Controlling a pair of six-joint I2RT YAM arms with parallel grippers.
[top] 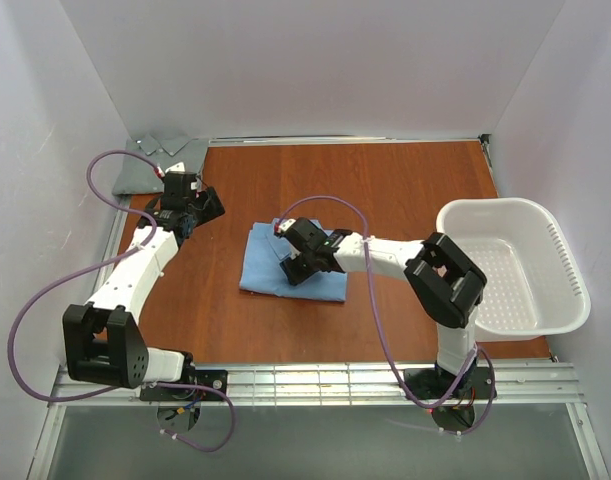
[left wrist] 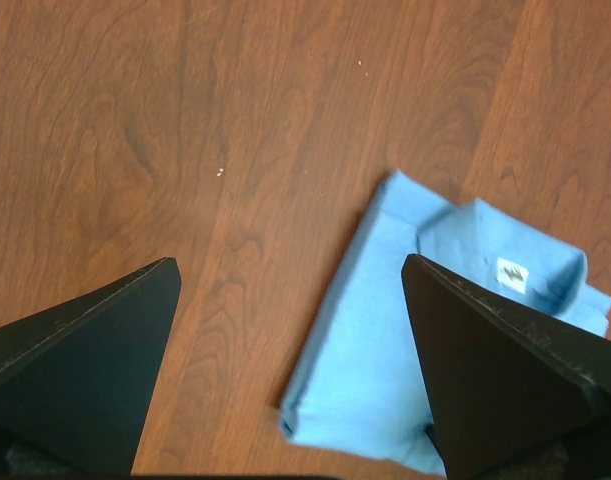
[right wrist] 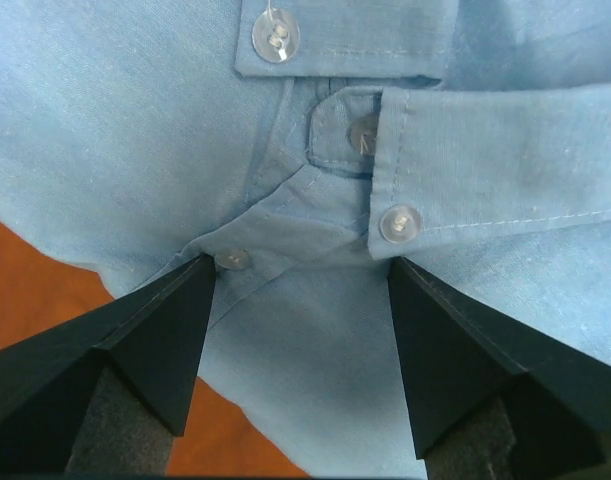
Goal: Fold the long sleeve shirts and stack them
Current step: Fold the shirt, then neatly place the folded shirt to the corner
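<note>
Looking from above: you see the light blue shirt (top: pixel 290 268) folded on the counter (top: pixel 385 190), the grey-green shirt (top: pixel 135 172) far-left.
Right wrist only: buttons (right wrist: pixel 400 222); right fingers (right wrist: pixel 135 340) spread, holding nothing.
Left wrist only: collar label (left wrist: pixel 511 274); left fingers (left wrist: pixel 85 370) wide.

**Robotics laboratory test cell.** Plain white walls (top: pixel 315 60) enclose a wood-grain counter (top: pixel 405 180) on 3 sides. 2 white-and-black arms, the left arm (top: pixel 135 270) and the right arm (top: pixel 385 255), are bolted to an aluminium rail (top: pixel 315 380) at its near edge, trailing purple cables (top: pixel 323 198). Household items present: a light blue shirt (top: pixel 270 265), a white laundry basket (top: pixel 490 206).
</note>
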